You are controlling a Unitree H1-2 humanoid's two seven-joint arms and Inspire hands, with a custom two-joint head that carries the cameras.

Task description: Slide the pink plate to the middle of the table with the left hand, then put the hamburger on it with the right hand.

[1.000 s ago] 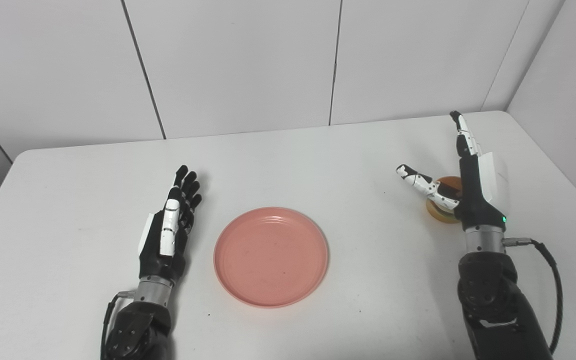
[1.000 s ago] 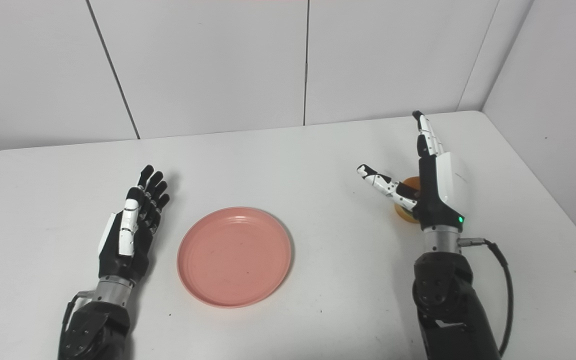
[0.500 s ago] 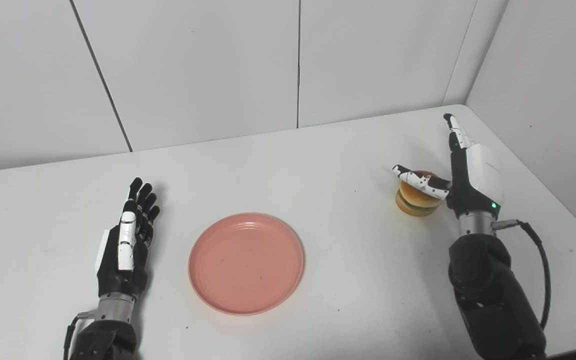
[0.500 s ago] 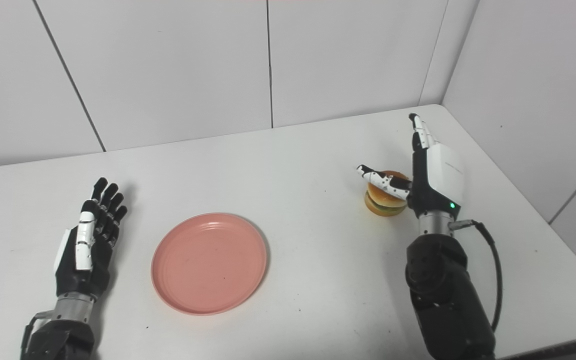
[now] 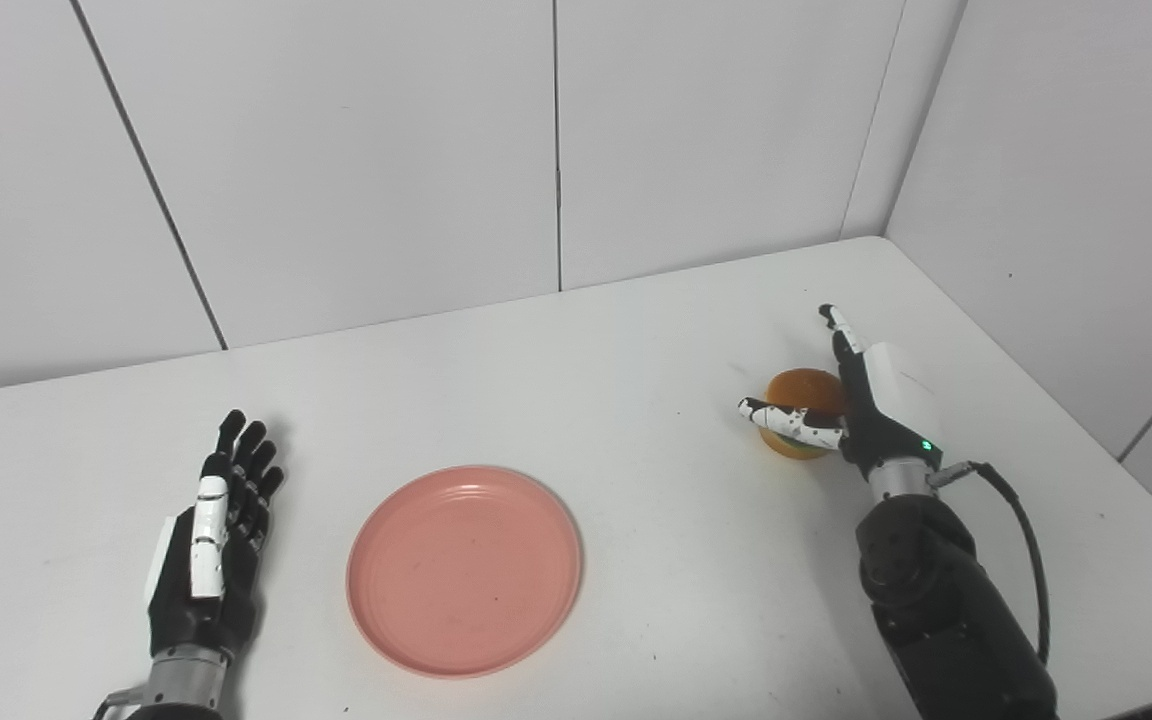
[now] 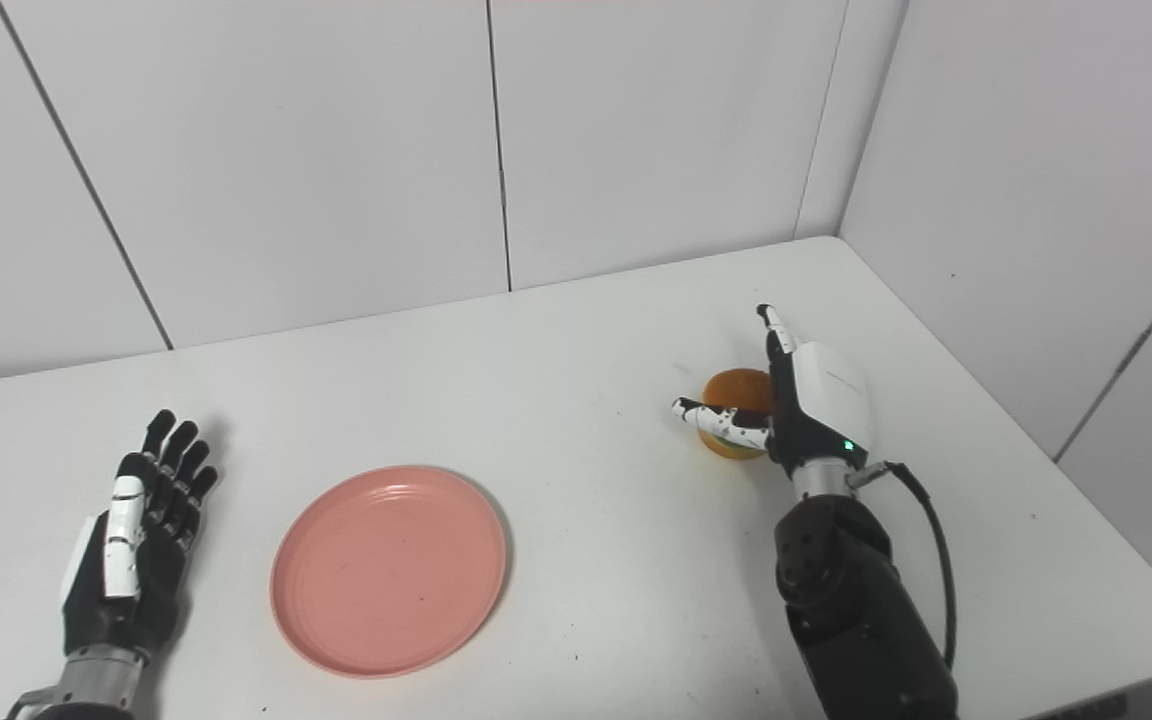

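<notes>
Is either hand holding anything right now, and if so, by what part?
Nothing is held. The right hand is open around the hamburger, which sits on the table with the thumb in front, fingers not closed. The left hand lies open beside the pink plate.

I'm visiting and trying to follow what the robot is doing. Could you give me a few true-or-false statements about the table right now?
1. The hamburger already sits on the pink plate. False: it stands on the table, well off to the plate's right.
2. The left hand lies open beside the plate, not touching it. True.
3. The right hand is beside the hamburger, fingers spread. True.
4. The plate holds some food. False: it is bare.
5. The left hand grips the hamburger. False: that hand holds nothing.
</notes>
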